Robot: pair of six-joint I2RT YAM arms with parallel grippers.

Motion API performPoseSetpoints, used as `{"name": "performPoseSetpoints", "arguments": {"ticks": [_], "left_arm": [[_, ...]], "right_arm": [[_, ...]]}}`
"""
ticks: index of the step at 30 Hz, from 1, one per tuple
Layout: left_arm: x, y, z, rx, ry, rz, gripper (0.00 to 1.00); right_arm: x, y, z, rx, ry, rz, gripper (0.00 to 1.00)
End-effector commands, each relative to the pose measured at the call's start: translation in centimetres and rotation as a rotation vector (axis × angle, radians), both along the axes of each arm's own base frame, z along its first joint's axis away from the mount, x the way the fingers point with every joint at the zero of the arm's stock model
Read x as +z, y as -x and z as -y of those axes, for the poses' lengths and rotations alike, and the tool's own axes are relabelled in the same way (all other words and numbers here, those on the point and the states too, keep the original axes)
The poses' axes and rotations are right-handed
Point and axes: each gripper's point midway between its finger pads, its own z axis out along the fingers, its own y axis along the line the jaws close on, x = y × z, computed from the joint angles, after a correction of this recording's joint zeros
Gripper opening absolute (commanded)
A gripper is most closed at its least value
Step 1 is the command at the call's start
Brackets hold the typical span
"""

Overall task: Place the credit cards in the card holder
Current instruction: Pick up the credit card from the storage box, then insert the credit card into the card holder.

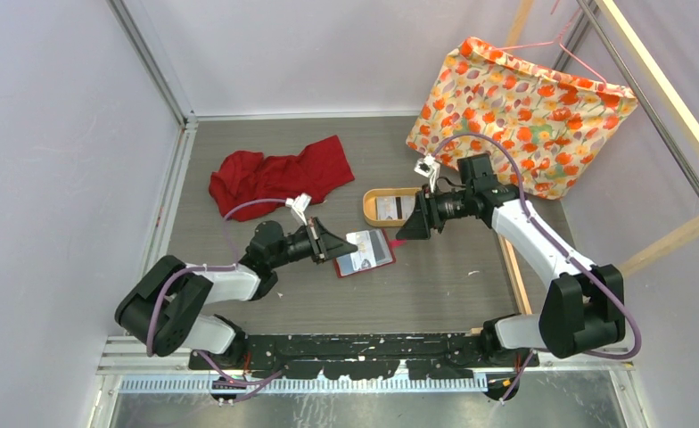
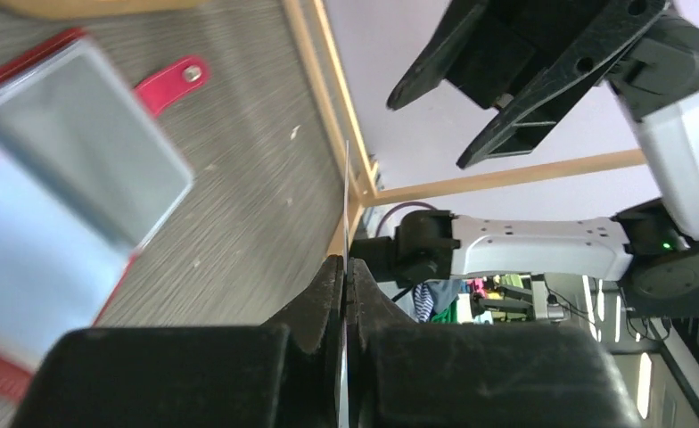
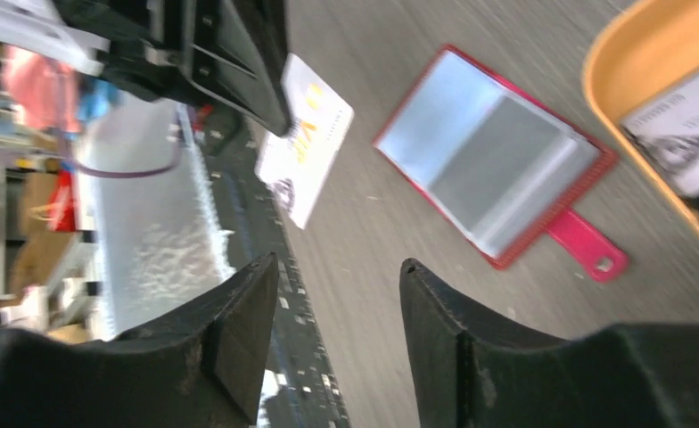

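Left tool (image 2: 344, 267) clamped tight on one card (image 3: 306, 138), lifted off the desk (image 1: 435, 285) just left of the wallet (image 1: 368, 257). Wallet lies open and flat mid-desk, clear pockets up, snap tab pointing right. My right tool (image 3: 335, 267) stands with jaws apart, holding nothing, hovering just right of the wallet by the tan tray (image 1: 370, 203). More cards (image 1: 389, 208) lie in that tray.

Glossy plastic card (image 3: 306, 143), red leatherlike card holder (image 3: 497, 160), wooden tray (image 3: 658, 45).
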Motion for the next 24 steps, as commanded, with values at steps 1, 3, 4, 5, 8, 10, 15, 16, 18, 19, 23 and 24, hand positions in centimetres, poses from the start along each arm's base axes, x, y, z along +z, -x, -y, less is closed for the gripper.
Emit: {"name": "performPoseSetpoints", "arguments": {"ticks": [1,3,4,5,8,10,15,16,18,19,23,24], "left_arm": [[-1.8,0.4,-1.8,0.003,-0.064,-0.063,0.0],[-3.0,0.2,-2.5,0.025,-0.103,-0.096,0.0],[-3.6,0.0,-2.8,0.038,-0.122,-0.107,0.0],[-4.0,-0.1,-3.1,0.047,-0.133,-0.12,0.0],[-5.1,-0.6,-3.5,0.063,-0.166,-0.14,0.0],[-6.0,-0.5,-3.6,0.042,-0.188,-0.168,0.0],[-7.0,-1.3,-3.4,0.017,-0.182,-0.2,0.0],[-7.3,-1.5,-3.3,0.015,-0.183,-0.21,0.0],[-7.7,-1.9,-3.1,0.014,-0.182,-0.224,0.0],[-7.9,-2.0,-3.0,0.014,-0.18,-0.232,0.0],[-9.0,-2.5,-3.0,0.031,-0.178,-0.264,0.0],[-9.2,-2.6,-3.0,0.033,-0.177,-0.266,0.0]], "right_arm": [[-3.8,-1.6,1.0,-0.039,0.23,0.09,0.54],[-5.5,-1.6,0.3,-0.03,0.285,0.072,0.5],[-6.4,-1.6,-0.1,-0.029,0.317,0.063,0.48],[-7.1,-1.9,-0.2,-0.038,0.338,0.046,0.48],[-9.1,-2.9,-0.2,-0.081,0.396,-0.009,0.55],[-10.1,-3.2,-0.6,-0.079,0.413,-0.048,0.56],[-12.1,-5.3,-1.5,-0.122,0.504,-0.051,0.59],[-12.4,-5.7,-1.7,-0.134,0.508,-0.058,0.6],[-12.8,-6.5,-2.3,-0.155,0.51,-0.072,0.61],[-13.1,-6.9,-2.4,-0.169,0.523,-0.076,0.61],[-14.5,-7.7,-2.5,-0.197,0.572,-0.093,0.63],[-14.7,-7.7,-2.6,-0.193,0.576,-0.097,0.63]]}}
